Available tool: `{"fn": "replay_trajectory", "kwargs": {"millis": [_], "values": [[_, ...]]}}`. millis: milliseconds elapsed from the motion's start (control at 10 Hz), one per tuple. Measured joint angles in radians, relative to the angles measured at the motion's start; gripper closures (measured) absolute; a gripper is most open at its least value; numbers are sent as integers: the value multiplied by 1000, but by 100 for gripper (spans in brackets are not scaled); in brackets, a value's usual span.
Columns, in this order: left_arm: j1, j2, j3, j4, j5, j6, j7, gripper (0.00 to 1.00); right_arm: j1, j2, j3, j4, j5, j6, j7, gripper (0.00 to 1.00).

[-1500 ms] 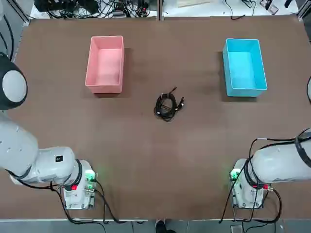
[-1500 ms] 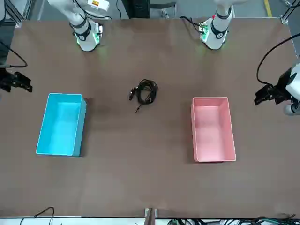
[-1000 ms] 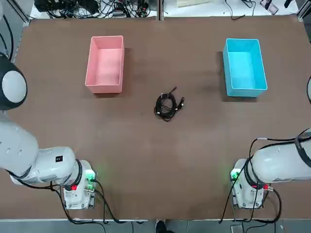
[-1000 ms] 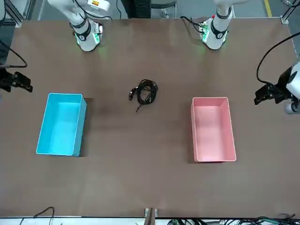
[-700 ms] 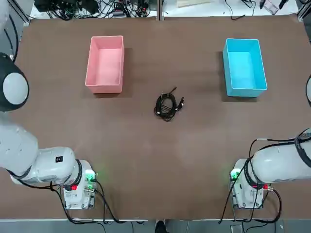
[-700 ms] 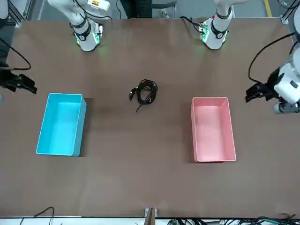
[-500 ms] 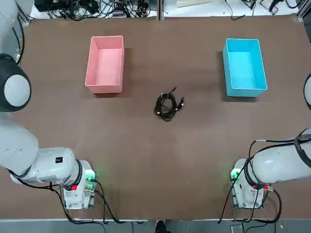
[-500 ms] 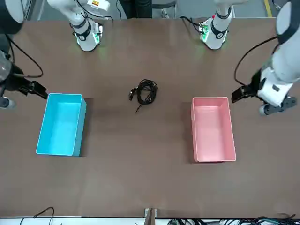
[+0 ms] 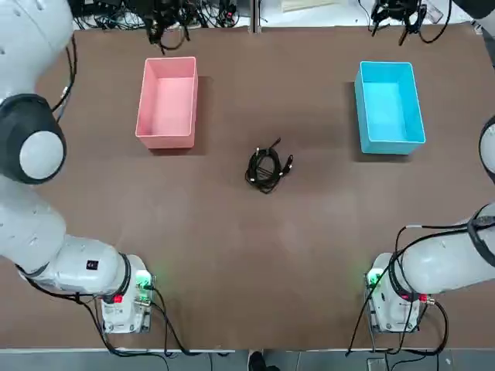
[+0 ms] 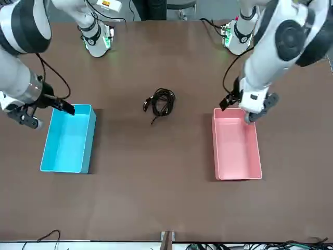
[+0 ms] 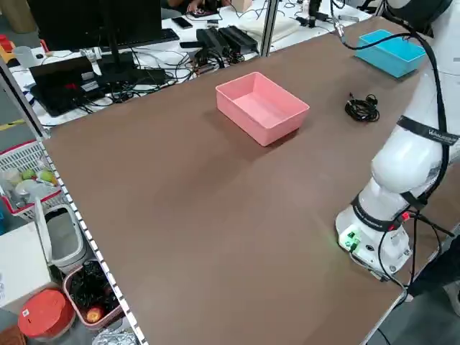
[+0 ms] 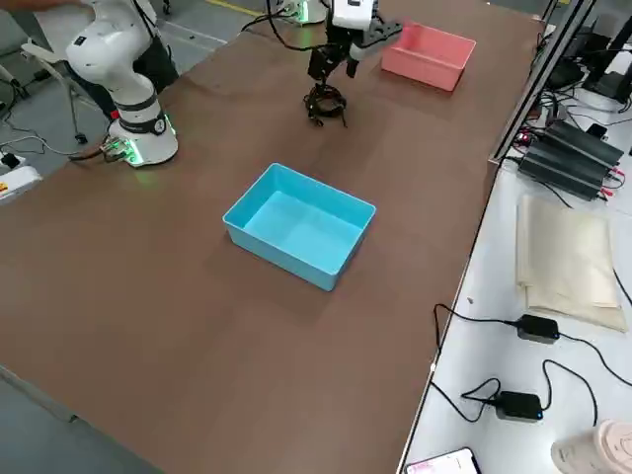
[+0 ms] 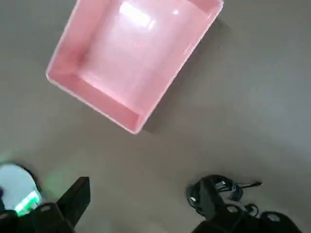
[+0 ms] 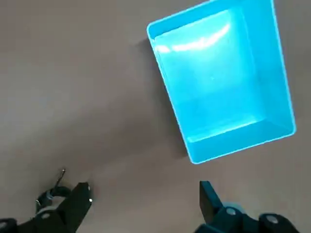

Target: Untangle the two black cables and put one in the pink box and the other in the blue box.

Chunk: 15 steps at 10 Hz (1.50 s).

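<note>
Loosely coiled, the two black cables [image 9: 267,168] lie tangled; both claws gape wide.

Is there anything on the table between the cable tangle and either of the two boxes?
Nothing visible. The tangled cables lie alone on bare table, with open brown surface running to the pink box on one side and the blue box on the other. Both boxes look empty.

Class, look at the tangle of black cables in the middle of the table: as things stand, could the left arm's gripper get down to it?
Probably yes. The left gripper hangs open by the pink box, and only bare table lies between it and the black cables; nothing covers them.
</note>
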Motion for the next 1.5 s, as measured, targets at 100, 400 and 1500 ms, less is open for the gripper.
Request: {"fn": "replay_trajectory", "kwargs": {"millis": [100,400,1500], "values": [[-42,25,0,-15,0,36,-134,0,20,0,0,-31,3,37,42,0],[-151,133,0,-50,0,202,-581,2,94,-1,1,-150,3,179,138,0],[-517,465,39,-46,65,640,-1505,3,166,-7,0,-332,3,392,209,0]]}}
